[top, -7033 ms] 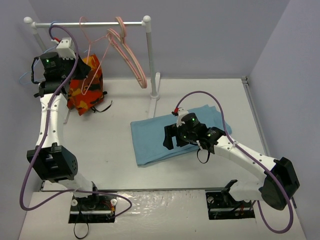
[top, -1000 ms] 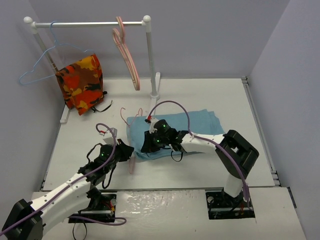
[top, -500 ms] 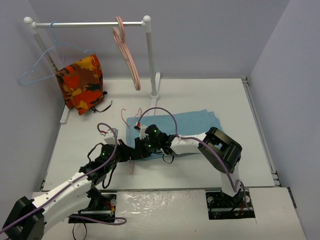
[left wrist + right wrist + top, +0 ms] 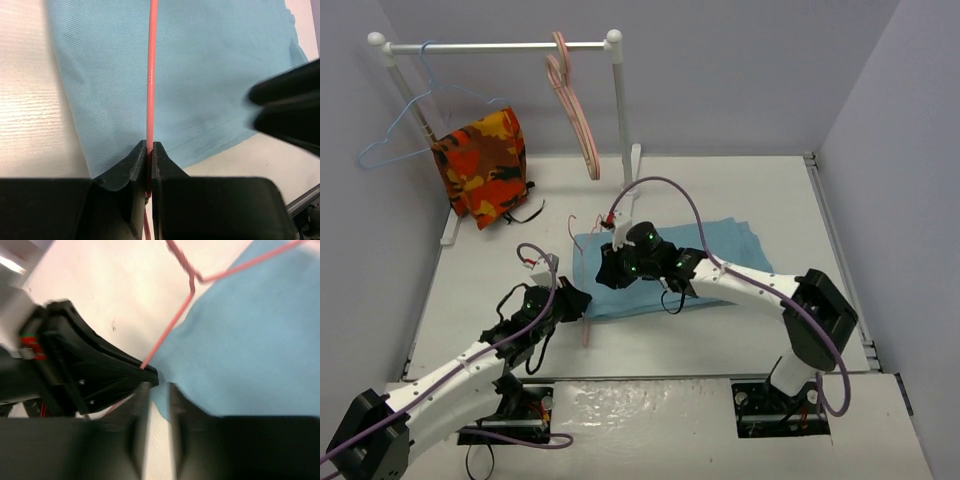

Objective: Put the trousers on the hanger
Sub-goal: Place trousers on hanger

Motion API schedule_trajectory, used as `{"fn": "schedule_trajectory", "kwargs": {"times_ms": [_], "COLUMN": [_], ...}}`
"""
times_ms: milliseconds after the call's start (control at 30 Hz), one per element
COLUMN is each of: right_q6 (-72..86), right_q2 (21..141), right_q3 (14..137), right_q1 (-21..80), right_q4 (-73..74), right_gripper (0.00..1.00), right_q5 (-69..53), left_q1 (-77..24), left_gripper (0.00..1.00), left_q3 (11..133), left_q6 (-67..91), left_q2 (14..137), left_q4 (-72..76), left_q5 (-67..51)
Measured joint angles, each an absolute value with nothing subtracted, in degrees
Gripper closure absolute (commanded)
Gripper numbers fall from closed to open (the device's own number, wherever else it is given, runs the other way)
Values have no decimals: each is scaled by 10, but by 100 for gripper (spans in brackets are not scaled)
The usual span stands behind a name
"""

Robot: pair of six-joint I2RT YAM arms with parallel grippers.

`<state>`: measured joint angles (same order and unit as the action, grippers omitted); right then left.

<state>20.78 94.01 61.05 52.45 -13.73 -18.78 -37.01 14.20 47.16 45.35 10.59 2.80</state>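
The light blue trousers (image 4: 720, 255) lie flat in the middle of the table. The salmon wire hanger (image 4: 571, 228) lies along their left end, its hook pointing to the far side. My left gripper (image 4: 582, 300) is shut on the hanger's wire (image 4: 151, 75), which runs across the trousers (image 4: 210, 75). My right gripper (image 4: 609, 272) hovers just over the trousers' left end, close to the left gripper. In the right wrist view its jaws (image 4: 157, 390) stand slightly apart with nothing between them, above the corner of the trousers (image 4: 250, 355) and next to the wire (image 4: 172, 325).
A white clothes rack (image 4: 500, 46) stands at the back left, its post (image 4: 620, 120) just behind the trousers. A thin blue hanger (image 4: 395, 140), an orange patterned cloth (image 4: 480, 165) and thicker pink hangers (image 4: 575, 110) hang from it.
My right gripper has pulled back from the left gripper toward the far side, and its jaws have parted a little. The left gripper keeps hold of the hanger in the same place.
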Motion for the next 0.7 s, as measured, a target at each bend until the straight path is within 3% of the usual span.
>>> {"fn": "schedule_trajectory", "kwargs": {"times_ms": [67,133,267,467,700], "right_q6": [182,156,110,48,24], "right_q2": [899,861,820,865,971], "right_q3": [617,622,625,643,675], "right_q1": [528,532,532,517,493], "right_q4": [-129,-137,-180,-214,-267], "right_gripper": [35,17,25,39,40], "right_q5": [-149,-121,-80,-84,-151], "left_q1": [-371,-371,-371,-371,-371], "left_gripper": [100,100,100,100,100], "left_q3": [147,152,156,158,164], "left_q6": [472,471,471,471,472], "left_q2": [458,462,464,471,480], "left_q4": [106,106,106,106,107], "left_q5": [28,28,28,28,27]}}
